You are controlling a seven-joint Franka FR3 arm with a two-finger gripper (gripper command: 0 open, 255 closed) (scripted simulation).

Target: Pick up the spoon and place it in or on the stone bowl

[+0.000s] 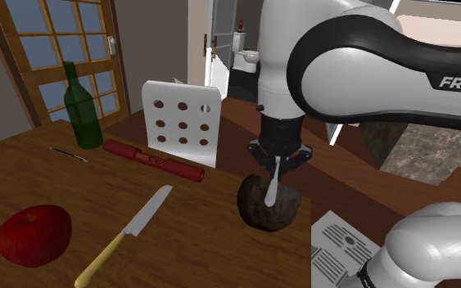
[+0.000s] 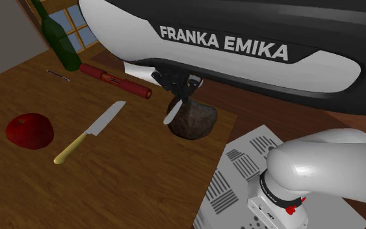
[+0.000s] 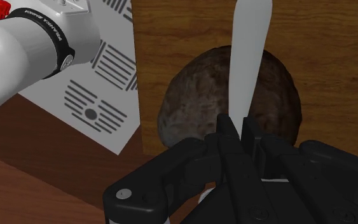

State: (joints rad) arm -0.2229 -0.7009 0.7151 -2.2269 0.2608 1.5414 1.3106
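A white spoon (image 1: pixel 272 185) hangs from my gripper (image 1: pixel 277 160), whose fingers are shut on its handle. Its bowl end points down over the dark brown stone bowl (image 1: pixel 257 211) at the table's right edge. In the second exterior view the spoon (image 2: pixel 174 112) slants down in front of the stone bowl (image 2: pixel 197 121), held by the gripper (image 2: pixel 184 88). The wrist view has the spoon (image 3: pixel 247 57) running from between the fingers (image 3: pixel 229 137) out across the stone bowl (image 3: pixel 190 95) right below.
On the wooden table (image 1: pixel 48 180) lie a yellow-handled knife (image 1: pixel 126 234), a red apple (image 1: pixel 33 234), a red stick (image 1: pixel 151 159), a thin pen (image 1: pixel 67 153) and a green bottle (image 1: pixel 80 100). A white perforated chair back (image 1: pixel 181 120) stands behind. A printed sheet (image 2: pixel 240 175) covers the stand.
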